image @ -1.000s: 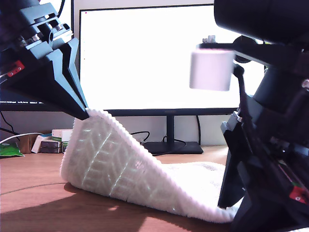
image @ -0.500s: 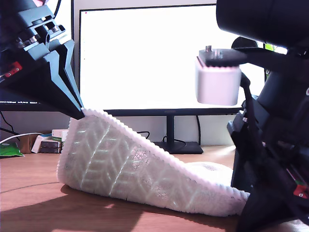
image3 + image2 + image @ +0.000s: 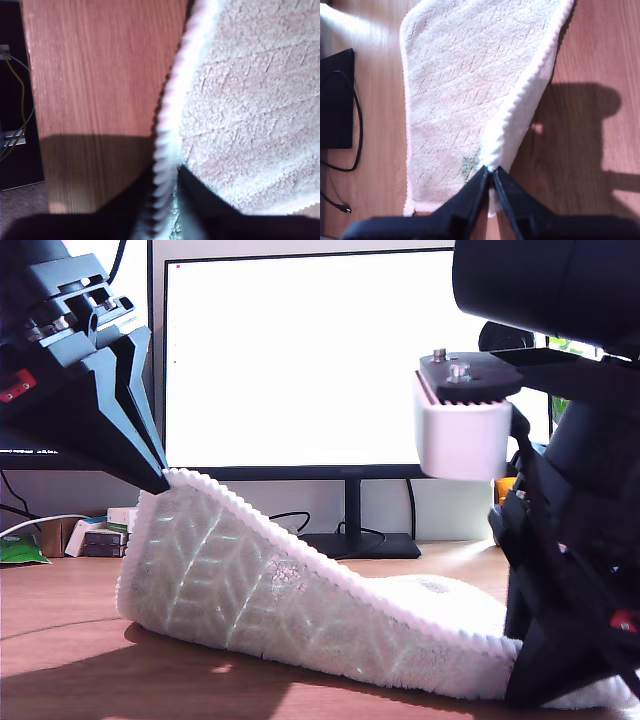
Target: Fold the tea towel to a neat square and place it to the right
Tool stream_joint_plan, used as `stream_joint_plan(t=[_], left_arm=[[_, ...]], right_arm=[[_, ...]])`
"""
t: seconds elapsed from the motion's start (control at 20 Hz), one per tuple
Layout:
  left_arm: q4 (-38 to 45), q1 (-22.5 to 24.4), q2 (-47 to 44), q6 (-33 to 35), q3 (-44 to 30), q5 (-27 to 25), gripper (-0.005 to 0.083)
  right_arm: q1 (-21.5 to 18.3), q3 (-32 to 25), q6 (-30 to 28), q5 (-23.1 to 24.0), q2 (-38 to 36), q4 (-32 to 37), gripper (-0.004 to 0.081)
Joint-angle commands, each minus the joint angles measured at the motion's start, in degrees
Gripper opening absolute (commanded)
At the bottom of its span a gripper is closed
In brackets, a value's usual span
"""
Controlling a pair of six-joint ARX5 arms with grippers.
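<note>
The tea towel [image 3: 290, 605] runs lengthwise between both pincers, each pressed together on its beaded hem: the first gripper [image 3: 165, 475] holds one corner raised, while the second gripper [image 3: 167, 192] pins the other near the wooden table [image 3: 80, 670].

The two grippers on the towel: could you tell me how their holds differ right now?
My first gripper holds its tea towel corner well above the desk; my second gripper holds its end close to the desk. So the hem slopes down from first to second. Both are shut on the beaded hem.
</note>
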Motion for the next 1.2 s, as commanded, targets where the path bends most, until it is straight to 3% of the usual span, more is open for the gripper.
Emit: stream_joint_plan(t=[0.0,0.35,0.65,0.9,1.15], left_arm=[[-0.33,0.07,-0.81,-0.17,0.0,0.52,-0.0024],[-7.37,-0.74,-0.83,-1.38,0.02,2.12,-0.0024],[-13.68,-1.81,-0.83,-7.43,0.02,8.63,-0.0024],[-19.37,-3.61,-0.83,-11.15,0.09,13.16,-0.0024],[-24.68,-4.5,-0.83,-15.26,0.09,17.05,-0.0024]], right_arm=[[-0.07,-1.14,0.02,-0.04,0.42,-0.22,-0.0013],[-0.04,4.2,0.17,-1.18,0.42,-11.78,-0.0013],[-0.04,8.92,3.67,-8.13,0.42,-23.23,-0.0013],[-0.07,11.47,4.22,-10.34,0.42,-28.63,-0.0013],[-0.04,12.79,4.68,-17.16,0.42,-34.84,-0.0013]])
